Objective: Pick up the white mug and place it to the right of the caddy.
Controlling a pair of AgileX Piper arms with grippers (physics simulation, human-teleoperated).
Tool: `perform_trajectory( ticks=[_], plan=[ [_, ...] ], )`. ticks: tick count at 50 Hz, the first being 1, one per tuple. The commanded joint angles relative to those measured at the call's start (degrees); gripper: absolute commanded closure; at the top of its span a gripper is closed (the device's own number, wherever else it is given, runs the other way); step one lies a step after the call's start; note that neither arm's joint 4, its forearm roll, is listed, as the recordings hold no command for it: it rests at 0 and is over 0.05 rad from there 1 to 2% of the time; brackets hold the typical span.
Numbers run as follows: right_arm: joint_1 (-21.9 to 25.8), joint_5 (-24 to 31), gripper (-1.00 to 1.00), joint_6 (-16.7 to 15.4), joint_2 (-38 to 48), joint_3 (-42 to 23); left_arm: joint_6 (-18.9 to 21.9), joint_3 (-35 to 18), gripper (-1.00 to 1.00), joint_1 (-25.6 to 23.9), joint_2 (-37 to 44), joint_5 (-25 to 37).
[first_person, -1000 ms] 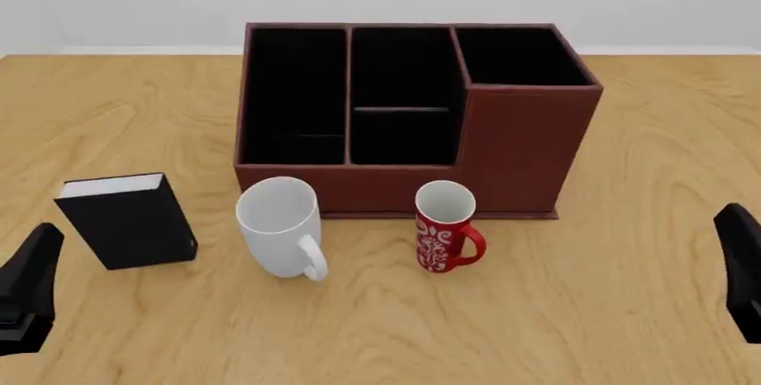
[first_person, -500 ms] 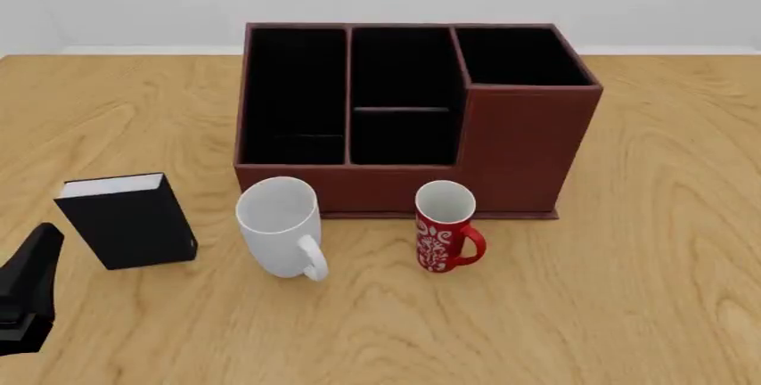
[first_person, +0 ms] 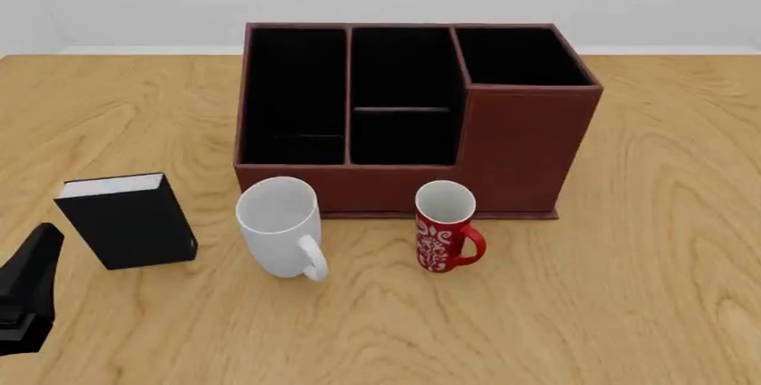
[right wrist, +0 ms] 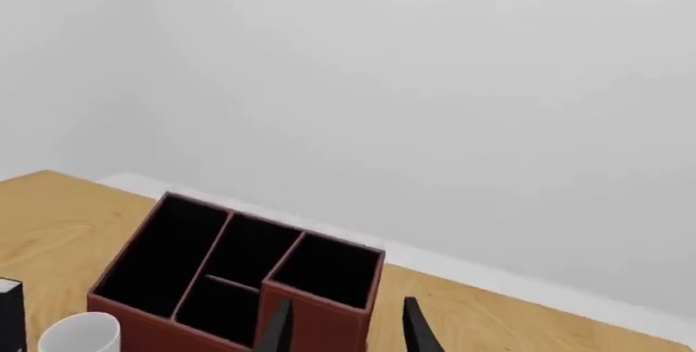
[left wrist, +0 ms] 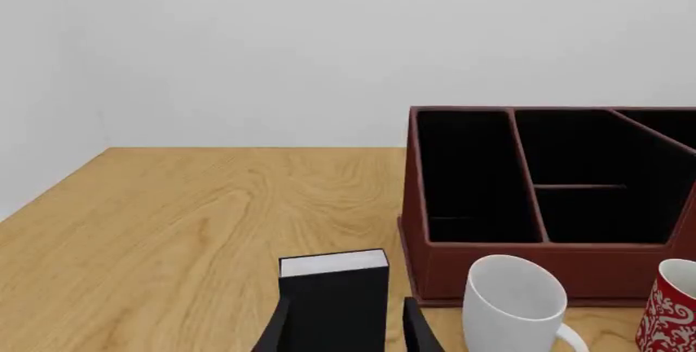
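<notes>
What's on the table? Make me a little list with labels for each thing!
white mug: upright, in front of the caddy's left part, handle toward the camera
red mug: upright, to the right of the white mug, handle on its right
caddy: behind both mugs, compartments empty
black book: standing up, to the left of the white mug
left gripper: open, holding nothing
right gripper: open, holding nothing
table: wooden
</notes>
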Motion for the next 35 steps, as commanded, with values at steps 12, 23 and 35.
perform_trajectory(
  ticks=[12, 23, 35],
  plan=[
    [6.8, -0.5, -1.00, -8.6, 12.6, -11.4, 0.0, 0.0, -1.00, 0.0, 0.0, 0.0],
    [11.4, -2.3, -1.00, -10.3, 19.5, -14.2, 0.0, 0.0, -1.00, 0.0, 0.0, 0.0],
    [12.7, -5.9, -1.00, -13.2, 24.6, -12.8, 0.0, 0.0, -1.00, 0.0, 0.0, 0.0]
  ],
)
